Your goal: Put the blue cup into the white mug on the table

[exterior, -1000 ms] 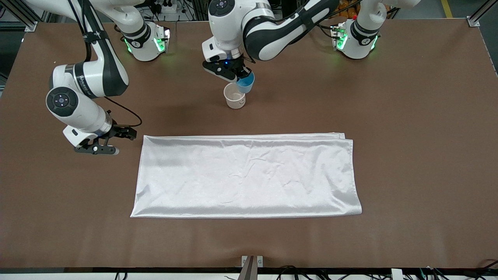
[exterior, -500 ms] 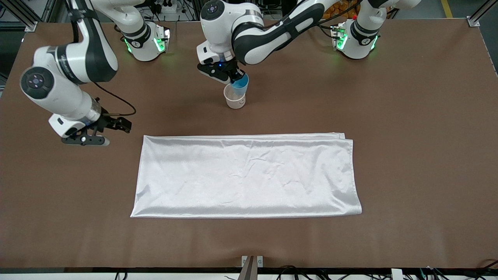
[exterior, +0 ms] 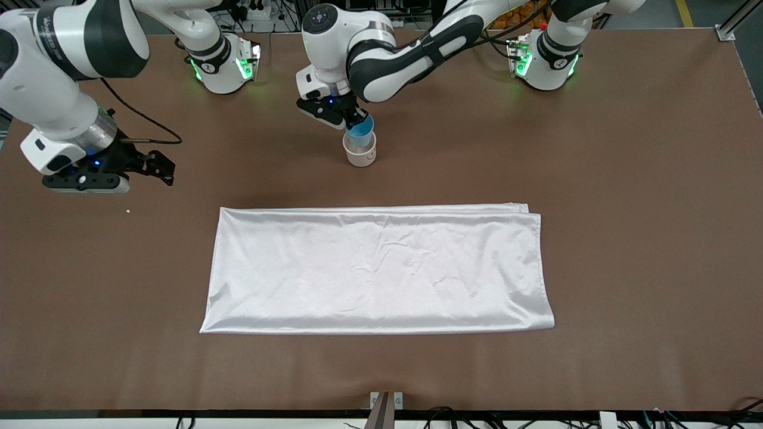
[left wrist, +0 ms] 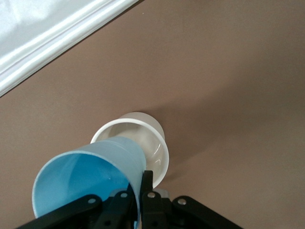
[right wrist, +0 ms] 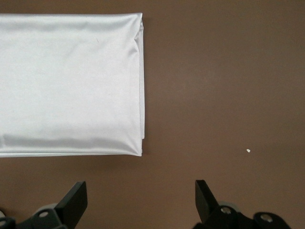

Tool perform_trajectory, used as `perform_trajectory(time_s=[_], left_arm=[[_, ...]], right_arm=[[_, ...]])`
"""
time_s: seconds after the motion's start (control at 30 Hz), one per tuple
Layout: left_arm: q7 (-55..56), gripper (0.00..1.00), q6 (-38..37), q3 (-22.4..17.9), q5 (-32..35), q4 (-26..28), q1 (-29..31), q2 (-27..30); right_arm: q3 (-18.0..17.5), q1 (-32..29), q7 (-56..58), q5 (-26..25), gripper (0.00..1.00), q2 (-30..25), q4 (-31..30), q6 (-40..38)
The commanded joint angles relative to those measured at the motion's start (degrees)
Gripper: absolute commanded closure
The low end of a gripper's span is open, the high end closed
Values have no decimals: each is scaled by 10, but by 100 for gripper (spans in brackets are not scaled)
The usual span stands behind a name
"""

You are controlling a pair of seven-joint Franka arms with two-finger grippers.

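The white mug [exterior: 361, 156] stands on the brown table [exterior: 626, 179], between the arm bases and the cloth. My left gripper [exterior: 353, 121] is shut on the wall of the blue cup [exterior: 360, 129] and holds it tilted right over the mug, its lower end at the mug's mouth. In the left wrist view the cup [left wrist: 90, 176] overlaps the mug's rim [left wrist: 155, 143], with one finger inside the cup and one outside; the left gripper [left wrist: 140, 180] pinches the wall. My right gripper [exterior: 162, 168] is open and empty above the table at the right arm's end; it also shows in the right wrist view [right wrist: 140, 196].
A white satin cloth [exterior: 375, 268] lies flat in the middle of the table, nearer the front camera than the mug; its end shows in the right wrist view [right wrist: 71, 81]. A tiny white crumb [exterior: 127, 210] lies on the table below the right gripper.
My left gripper has carried the blue cup sideways and down to the mug's mouth. My right arm has lifted.
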State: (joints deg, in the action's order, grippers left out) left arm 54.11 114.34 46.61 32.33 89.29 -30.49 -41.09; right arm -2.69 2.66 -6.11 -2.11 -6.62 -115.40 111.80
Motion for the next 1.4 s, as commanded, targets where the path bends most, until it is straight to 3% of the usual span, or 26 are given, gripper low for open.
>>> perform_trajectory(time_s=[0.0, 0.3, 0.63, 0.7, 0.73, 0.77, 0.8, 1.17, 1.37], left_arm=[[17, 100, 3, -5, 28, -16, -13, -16], [39, 100, 12, -13, 51, -14, -27, -29], [57, 100, 12, -13, 56, -14, -29, -31], [54, 77, 12, -13, 57, -13, -26, -29], [54, 57, 11, -13, 57, -13, -26, -29], [53, 11, 12, -13, 59, -12, -26, -28], [53, 0, 11, -13, 59, -12, -26, -27], [50, 0, 4, -10, 62, -12, -17, -8], [27, 0, -11, -6, 51, -3, 8, 37]], right_arm=[[-3, -20, 42, 20, 0, 1, 57, -54], [-11, -50, 61, 40, 0, 6, 118, -124], [-16, -73, 64, 40, 0, 32, 177, -129], [-14, -73, 71, 39, 0, 45, 194, -129], [-13, -73, 73, 39, 0, 50, 205, -129], [-13, -73, 74, 40, 0, 58, 216, -129], [-12, -74, 75, 40, 0, 64, 224, -130], [-10, -73, 73, 40, 0, 93, 260, -145], [-9, -71, 72, 40, 0, 93, 259, -145]])
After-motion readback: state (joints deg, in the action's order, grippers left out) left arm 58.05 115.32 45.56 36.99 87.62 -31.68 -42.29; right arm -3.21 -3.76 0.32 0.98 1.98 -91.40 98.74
